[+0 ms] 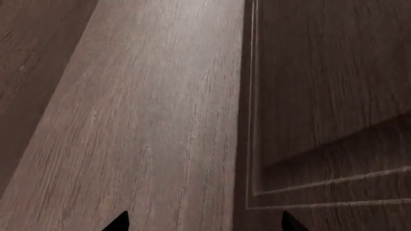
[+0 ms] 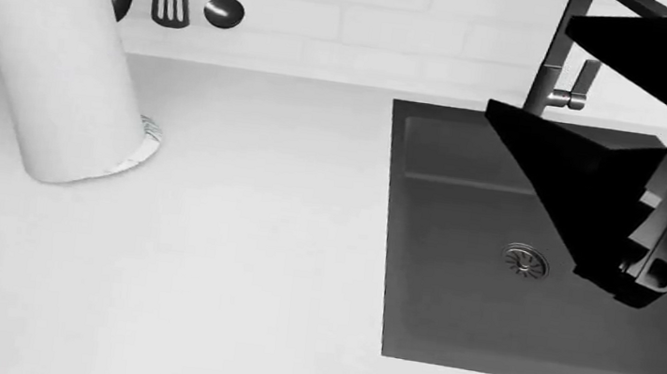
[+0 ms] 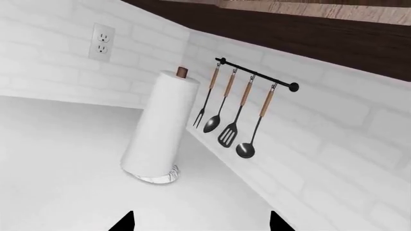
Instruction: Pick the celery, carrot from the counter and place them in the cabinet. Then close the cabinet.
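We see neither the celery nor the carrot in any view, so we cannot say where they lie; the bare white bench (image 2: 235, 280) carries only a paper towel roll (image 2: 53, 61), with a dark sink (image 2: 443, 332) set in beside it. Our left tool (image 1: 204, 224) faces a brown wooden cabinet door (image 1: 327, 96), tips spread and empty. Our right tool (image 3: 200, 222) looks across the bench toward the utensils (image 3: 234, 120) hanging on the wall rail, likewise spread and empty. We judge both vegetables light; the carrot stiff and smooth, best pinched mid-length, the celery softer, best held at the stalks. The right arm (image 2: 634, 193) hangs over the sink, and the faucet (image 2: 562, 62) stands close behind it
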Motion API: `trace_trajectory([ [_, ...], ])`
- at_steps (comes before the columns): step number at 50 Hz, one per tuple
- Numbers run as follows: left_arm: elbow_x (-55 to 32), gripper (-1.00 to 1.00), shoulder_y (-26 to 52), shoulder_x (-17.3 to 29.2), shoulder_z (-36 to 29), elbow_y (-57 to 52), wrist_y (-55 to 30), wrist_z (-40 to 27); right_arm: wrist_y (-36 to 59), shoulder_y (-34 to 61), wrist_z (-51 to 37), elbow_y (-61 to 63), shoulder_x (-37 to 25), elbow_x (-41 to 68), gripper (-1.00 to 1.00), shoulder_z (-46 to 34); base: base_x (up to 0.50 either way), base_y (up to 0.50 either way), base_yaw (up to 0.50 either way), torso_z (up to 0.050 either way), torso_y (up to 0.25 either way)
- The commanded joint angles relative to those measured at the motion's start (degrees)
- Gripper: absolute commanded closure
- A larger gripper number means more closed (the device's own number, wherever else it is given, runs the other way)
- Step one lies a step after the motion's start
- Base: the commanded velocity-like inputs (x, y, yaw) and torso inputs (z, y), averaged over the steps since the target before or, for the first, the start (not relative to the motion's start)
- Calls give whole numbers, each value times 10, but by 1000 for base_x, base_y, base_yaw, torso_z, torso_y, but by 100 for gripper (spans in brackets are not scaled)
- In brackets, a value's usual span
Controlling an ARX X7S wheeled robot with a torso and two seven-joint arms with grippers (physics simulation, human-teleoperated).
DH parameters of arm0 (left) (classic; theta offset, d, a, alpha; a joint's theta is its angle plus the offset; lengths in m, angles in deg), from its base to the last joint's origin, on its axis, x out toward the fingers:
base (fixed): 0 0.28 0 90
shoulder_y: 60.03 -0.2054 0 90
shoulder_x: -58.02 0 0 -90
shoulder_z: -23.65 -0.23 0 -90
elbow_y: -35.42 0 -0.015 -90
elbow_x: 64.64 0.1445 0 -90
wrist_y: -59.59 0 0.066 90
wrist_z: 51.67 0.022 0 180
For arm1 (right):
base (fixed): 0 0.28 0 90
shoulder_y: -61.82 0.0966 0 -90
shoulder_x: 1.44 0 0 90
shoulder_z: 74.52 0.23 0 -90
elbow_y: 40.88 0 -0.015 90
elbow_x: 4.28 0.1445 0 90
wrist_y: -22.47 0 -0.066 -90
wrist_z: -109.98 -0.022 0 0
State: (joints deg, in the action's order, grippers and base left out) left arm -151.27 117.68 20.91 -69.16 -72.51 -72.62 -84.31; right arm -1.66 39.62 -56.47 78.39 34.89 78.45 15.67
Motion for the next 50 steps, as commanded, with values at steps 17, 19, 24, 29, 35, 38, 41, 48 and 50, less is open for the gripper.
trace_trajectory([
  [17,52,-100,164,-69,-113,42,-58,92,-4,5,-2,-1,-6,7,-100,-2,0,0,0,0,0],
  [19,58,-100,174,-77,-123,45,-62,99,-4,6,-4,-1,-6,9,-100,-2,0,0,0,0,0],
  [24,71,-100,198,-93,-146,50,-74,117,-7,2,-3,0,-8,8,-100,0,0,0,0,0,0],
  [29,80,-100,222,-111,-170,57,-87,142,-8,1,-6,0,-10,12,-100,2,0,0,0,2,0],
  [35,92,-100,243,-133,-193,70,-94,175,-10,-1,-6,0,-10,12,-100,3,0,0,0,0,0],
  [38,99,-100,254,-144,-205,78,-96,190,-11,-1,-5,0,-11,12,-100,3,0,0,0,3,0],
  [41,102,-100,263,-155,-215,83,-99,204,-13,-2,-5,0,-11,11,-100,3,0,0,0,0,0],
  [48,123,-100,271,-178,-242,99,-97,240,-12,1,-8,0,-14,17,-100,4,0,0,0,1,0],
  [50,131,-100,273,-184,-250,104,-96,252,-14,-1,-8,1,-16,19,-100,7,0,0,0,0,0],
])
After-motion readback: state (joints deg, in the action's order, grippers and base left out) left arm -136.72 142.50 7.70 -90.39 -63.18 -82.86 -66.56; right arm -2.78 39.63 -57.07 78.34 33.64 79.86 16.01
